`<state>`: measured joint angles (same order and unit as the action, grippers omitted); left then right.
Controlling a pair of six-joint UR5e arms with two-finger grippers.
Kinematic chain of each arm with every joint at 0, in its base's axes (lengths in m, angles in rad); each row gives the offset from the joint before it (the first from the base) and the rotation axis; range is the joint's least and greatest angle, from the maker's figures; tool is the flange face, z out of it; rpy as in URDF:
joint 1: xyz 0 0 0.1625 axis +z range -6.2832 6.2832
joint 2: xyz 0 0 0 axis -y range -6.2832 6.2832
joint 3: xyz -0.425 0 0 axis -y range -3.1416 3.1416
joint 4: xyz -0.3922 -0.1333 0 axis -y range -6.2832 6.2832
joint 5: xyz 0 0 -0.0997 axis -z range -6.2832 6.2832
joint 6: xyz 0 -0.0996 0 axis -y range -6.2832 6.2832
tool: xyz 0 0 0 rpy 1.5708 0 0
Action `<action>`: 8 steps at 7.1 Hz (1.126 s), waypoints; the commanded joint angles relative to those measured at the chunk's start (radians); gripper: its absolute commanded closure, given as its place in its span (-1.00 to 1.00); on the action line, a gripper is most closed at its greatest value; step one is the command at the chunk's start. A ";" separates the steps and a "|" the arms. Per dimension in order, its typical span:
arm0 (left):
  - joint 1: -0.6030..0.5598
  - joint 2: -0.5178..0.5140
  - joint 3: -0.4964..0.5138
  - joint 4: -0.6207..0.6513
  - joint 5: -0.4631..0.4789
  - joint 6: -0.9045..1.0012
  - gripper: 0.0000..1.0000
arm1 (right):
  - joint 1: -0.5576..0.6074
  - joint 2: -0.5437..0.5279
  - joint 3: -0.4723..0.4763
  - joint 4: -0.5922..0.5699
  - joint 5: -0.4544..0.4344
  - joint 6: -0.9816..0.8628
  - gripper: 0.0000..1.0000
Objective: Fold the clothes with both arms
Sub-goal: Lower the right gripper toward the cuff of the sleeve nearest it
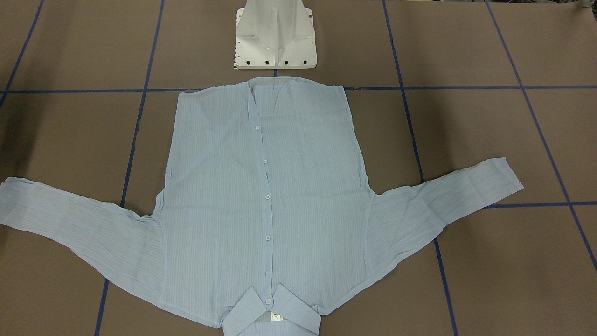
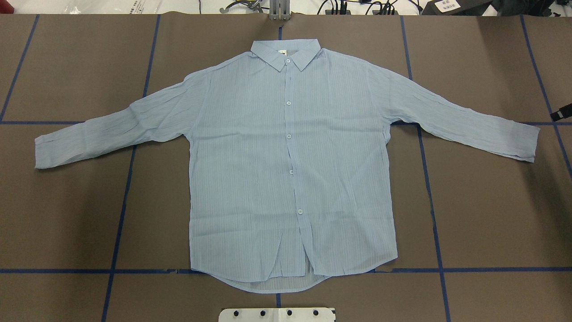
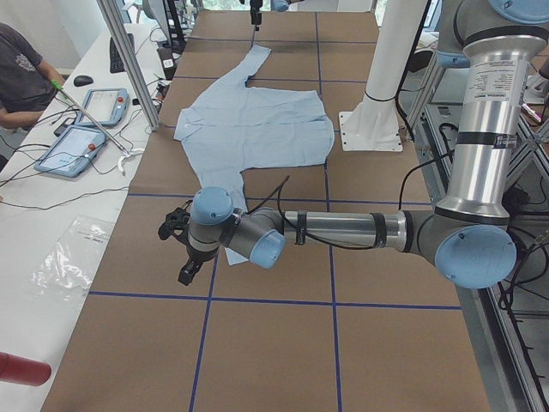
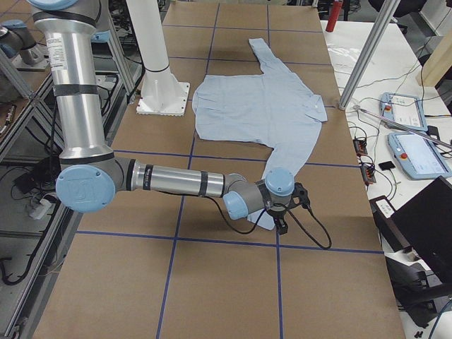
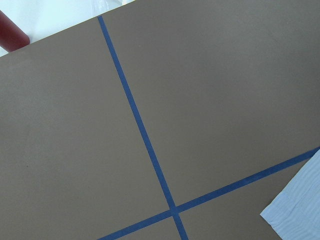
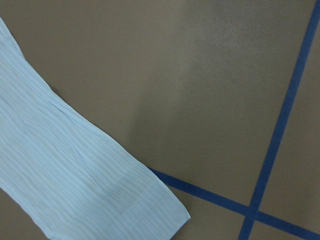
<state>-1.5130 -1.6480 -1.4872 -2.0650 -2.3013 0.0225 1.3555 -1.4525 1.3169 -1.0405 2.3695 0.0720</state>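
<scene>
The brown surface (image 2: 67, 214) carries the pale-blue striped shirt (image 2: 290, 170), spread flat, buttoned, sleeves outstretched. The left claw (image 3: 178, 251) and right claw (image 4: 289, 210) hang beyond its cuffs; whether they are clenched or released, I cannot tell.

pale-blue fine-striped shirt (image 2: 241, 179), brown blue-gridded table (image 2: 67, 214)

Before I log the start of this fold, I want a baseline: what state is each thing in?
shirt, spread flat, front up, unfolded, sleeves out.
buttons, fastened.
collar, turned down.
left gripper, raised, out beyond a cuff; jaws open or shut, cannot tell.
right gripper, low near the other cuff; jaws cannot tell.
</scene>
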 commanded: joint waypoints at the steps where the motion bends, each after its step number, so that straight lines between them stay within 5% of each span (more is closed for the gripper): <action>1: 0.000 -0.001 -0.001 -0.001 -0.001 -0.001 -1.00 | -0.054 0.029 -0.065 0.084 -0.006 -0.006 -0.98; 8: 0.000 -0.003 -0.013 -0.001 -0.004 -0.001 -1.00 | -0.098 0.083 -0.197 0.088 -0.030 -0.020 -0.80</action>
<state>-1.5125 -1.6506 -1.4995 -2.0663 -2.3054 0.0215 1.2614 -1.3708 1.1342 -0.9518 2.3443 0.0522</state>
